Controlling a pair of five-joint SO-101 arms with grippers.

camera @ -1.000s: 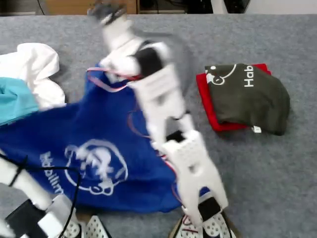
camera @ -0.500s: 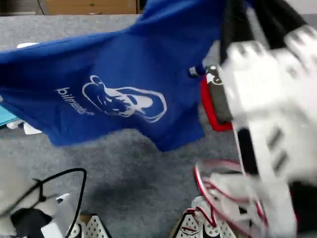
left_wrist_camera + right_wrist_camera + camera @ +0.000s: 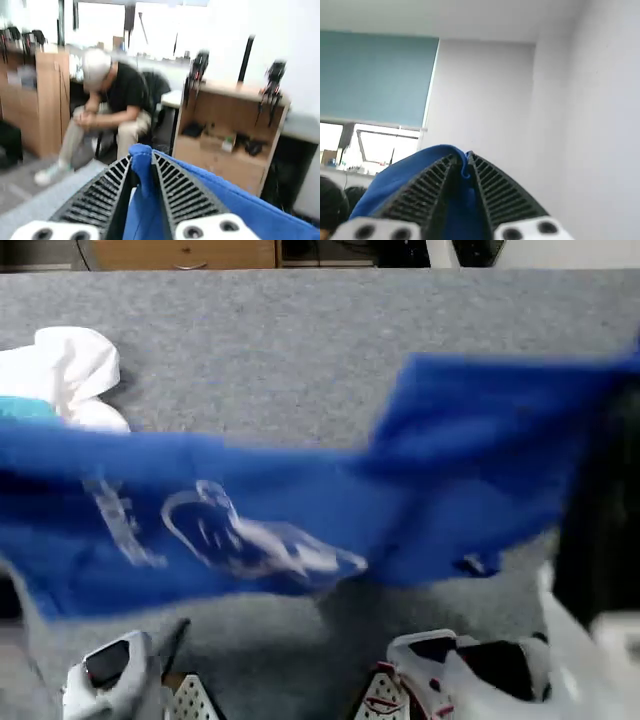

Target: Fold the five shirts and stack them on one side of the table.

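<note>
The blue shirt [image 3: 250,530] hung stretched out above the grey counter [image 3: 300,330], its white print turned up toward the high camera. It spanned nearly the whole width of that view. The left jaws were closed on a fold of the blue shirt [image 3: 142,165], pinching it between their ribbed faces. The right jaws pinched another raised edge of the same shirt [image 3: 395,182] in the same way. At the counter's far left lay a crumpled white shirt [image 3: 70,365], with a teal shirt [image 3: 20,408] just beside it.
</note>
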